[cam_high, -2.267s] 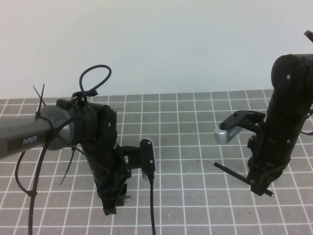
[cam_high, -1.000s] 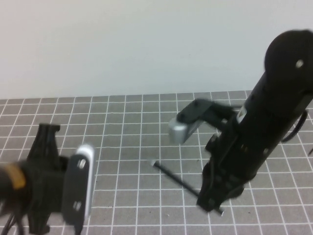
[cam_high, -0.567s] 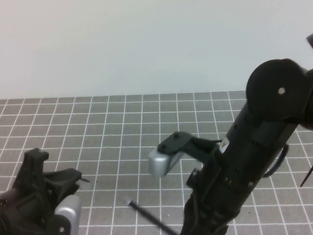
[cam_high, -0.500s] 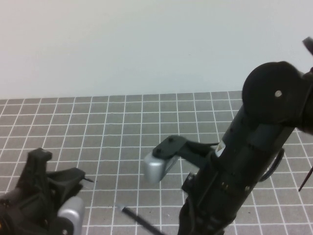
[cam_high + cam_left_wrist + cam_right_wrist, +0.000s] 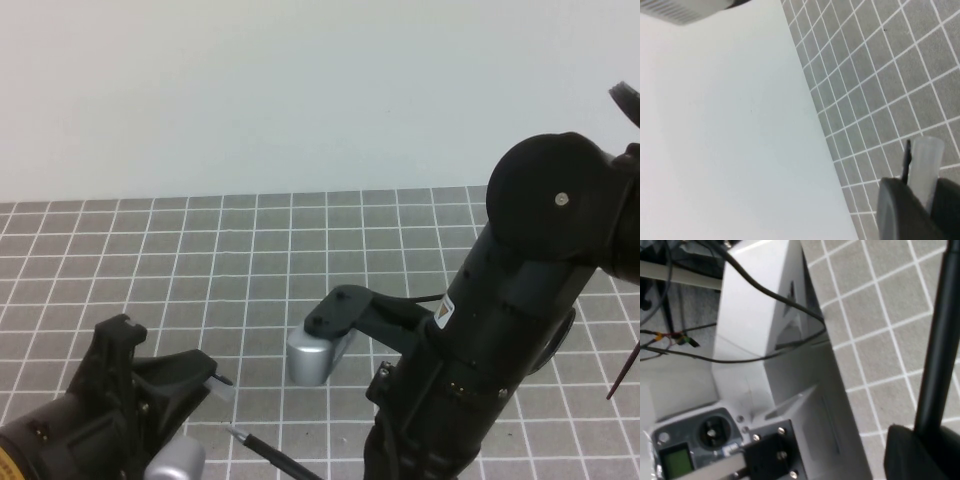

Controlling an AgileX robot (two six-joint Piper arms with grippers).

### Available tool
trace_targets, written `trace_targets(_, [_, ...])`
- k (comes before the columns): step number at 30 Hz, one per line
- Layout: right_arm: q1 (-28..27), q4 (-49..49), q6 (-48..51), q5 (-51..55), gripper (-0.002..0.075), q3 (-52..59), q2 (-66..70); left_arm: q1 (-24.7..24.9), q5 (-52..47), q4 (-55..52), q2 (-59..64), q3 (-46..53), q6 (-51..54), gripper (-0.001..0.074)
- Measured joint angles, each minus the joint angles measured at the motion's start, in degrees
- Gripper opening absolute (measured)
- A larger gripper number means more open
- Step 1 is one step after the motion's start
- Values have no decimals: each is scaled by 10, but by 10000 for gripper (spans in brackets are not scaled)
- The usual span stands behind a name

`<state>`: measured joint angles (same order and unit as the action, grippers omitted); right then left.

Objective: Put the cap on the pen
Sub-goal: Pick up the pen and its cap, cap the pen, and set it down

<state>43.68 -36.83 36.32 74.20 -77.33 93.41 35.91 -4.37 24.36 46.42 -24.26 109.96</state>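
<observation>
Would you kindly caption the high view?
Left gripper, lower left, holds the clear cap near the pen in the right gripper, bottom centre.

The left pincer (image 5: 921, 191) is black and grips a translucent whitish plastic pen cap (image 5: 926, 165) that has a black clip. The right pincer (image 5: 917, 440) is also black, around a thin black pen (image 5: 940, 340). Under both pincers the tabletop (image 5: 300, 250) is grey with a white grid.
</observation>
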Motion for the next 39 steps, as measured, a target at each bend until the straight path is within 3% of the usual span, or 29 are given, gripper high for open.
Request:
trace_targets(15, [0, 23, -1, -52, -3, -2, 1, 0, -50, 0, 0, 0, 0, 1])
trace_targets(39, [0, 11, 1, -47, -3, -9, 29, 0, -54, 1, 0, 0, -11, 1])
